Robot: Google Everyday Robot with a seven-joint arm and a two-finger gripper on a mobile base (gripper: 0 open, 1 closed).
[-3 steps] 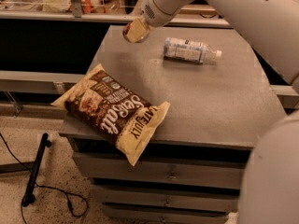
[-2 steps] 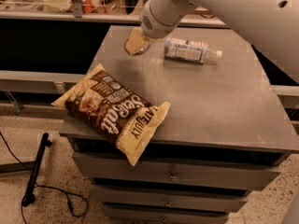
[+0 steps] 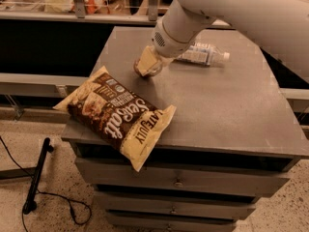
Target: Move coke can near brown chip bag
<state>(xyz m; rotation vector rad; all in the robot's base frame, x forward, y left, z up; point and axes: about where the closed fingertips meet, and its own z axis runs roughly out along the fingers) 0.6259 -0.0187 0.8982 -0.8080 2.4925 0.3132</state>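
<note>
The brown chip bag [image 3: 116, 115] lies flat on the front left corner of the grey cabinet top [image 3: 222, 110], with one cream end hanging over the front edge. My gripper [image 3: 147, 64] hangs low over the top, just behind the bag's far end and a short gap from it. The white arm reaches in from the upper right. The edge of the red coke can shows under the gripper's cream fingers. The can is held in the gripper.
A clear plastic bottle [image 3: 200, 53] with a pale label lies on its side at the back of the top, partly behind the arm. Drawers [image 3: 178, 180] sit below the top. A black stand and cable [image 3: 36, 178] lie on the floor at left.
The gripper has moved down and toward the front, from the back edge of the top to a spot just behind the chip bag. The bag and the bottle have not moved.
</note>
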